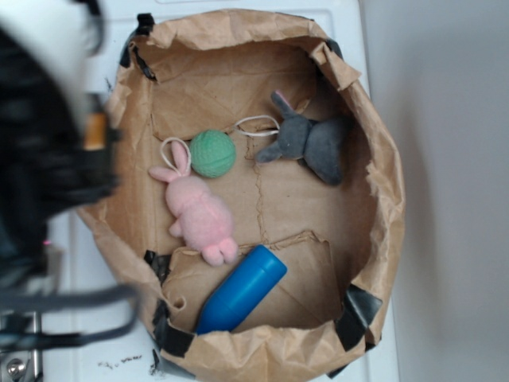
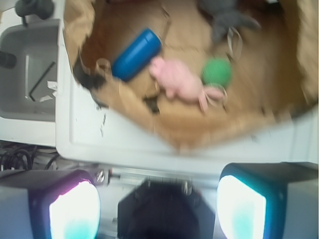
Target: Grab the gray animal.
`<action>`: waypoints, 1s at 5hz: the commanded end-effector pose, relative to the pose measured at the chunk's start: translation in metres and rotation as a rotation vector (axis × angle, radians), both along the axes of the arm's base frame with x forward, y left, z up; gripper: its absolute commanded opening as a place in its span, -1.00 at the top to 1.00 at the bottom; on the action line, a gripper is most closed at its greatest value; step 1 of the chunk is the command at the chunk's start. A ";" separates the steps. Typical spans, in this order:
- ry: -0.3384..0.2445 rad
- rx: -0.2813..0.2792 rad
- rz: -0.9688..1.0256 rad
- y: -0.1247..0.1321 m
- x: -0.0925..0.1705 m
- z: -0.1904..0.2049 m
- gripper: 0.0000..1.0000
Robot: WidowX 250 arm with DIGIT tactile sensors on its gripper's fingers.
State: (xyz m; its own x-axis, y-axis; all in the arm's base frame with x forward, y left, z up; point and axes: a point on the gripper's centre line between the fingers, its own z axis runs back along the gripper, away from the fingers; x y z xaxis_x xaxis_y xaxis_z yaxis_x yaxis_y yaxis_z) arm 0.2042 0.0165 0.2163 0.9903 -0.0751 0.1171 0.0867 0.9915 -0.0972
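In the exterior view, the gray animal (image 1: pixel 308 143) is lying inside a crumpled brown paper bag (image 1: pixel 382 231), toward its upper right, with its white string loop (image 1: pixel 256 126) trailing toward a green knitted ball (image 1: pixel 212 153). A pink bunny (image 1: pixel 199 213) is resting just below the ball, and a blue cylinder (image 1: pixel 241 290) is leaning near the bag's lower edge; the arm is showing only as a dark blur at left. In the wrist view, the claw (image 2: pixel 158 208) is hanging released, fingers (image 2: pixel 75 211) spread wide and empty, over the white surface (image 2: pixel 119 137), well apart from the gray animal (image 2: pixel 227 20) at the bag's far side.
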 end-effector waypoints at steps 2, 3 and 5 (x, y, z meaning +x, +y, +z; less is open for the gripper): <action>-0.128 0.161 -0.175 0.024 0.068 -0.055 -1.00; -0.179 0.105 -0.263 0.034 0.084 -0.058 -1.00; -0.243 0.095 -0.240 0.043 0.105 -0.045 -1.00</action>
State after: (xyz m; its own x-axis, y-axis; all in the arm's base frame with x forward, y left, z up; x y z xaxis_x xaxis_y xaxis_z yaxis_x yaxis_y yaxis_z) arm 0.3030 0.0565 0.1549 0.8982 -0.3297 0.2908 0.3391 0.9405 0.0188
